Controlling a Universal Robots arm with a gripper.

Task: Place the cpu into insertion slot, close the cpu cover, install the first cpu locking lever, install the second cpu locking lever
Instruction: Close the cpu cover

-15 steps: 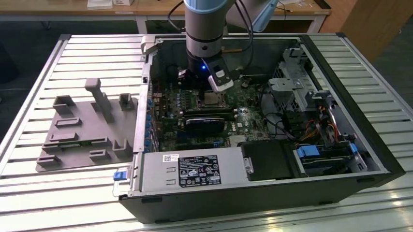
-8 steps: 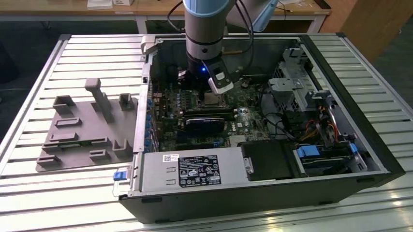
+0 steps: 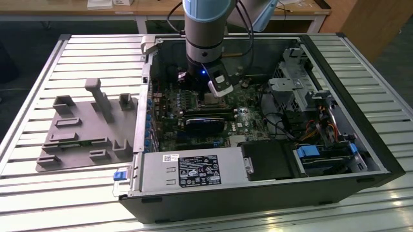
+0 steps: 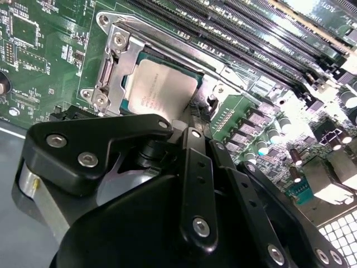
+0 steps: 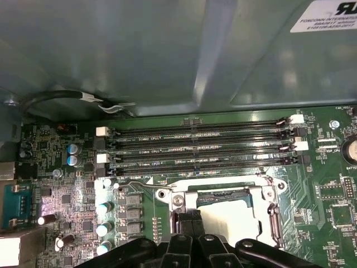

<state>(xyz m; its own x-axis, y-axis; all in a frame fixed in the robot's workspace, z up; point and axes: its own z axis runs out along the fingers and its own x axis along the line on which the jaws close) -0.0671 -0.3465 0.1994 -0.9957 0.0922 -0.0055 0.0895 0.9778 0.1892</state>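
The cpu point(image 4: 162, 84) lies flat in the insertion slot point(image 5: 223, 196) of the green motherboard point(image 5: 67, 195) — long memory slots point(image 5: 195, 148) just beside — inside the open computer case point(image 3: 258, 198) on the slatted table point(image 3: 84, 53). The tool point(image 5: 188, 216) stands just over the cpu's edge — fingers pressed together, holding nothing.

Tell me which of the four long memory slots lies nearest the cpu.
The memory slot at the edge of the bank, running right beside the insertion slot that holds the cpu; the other three lie farther off.
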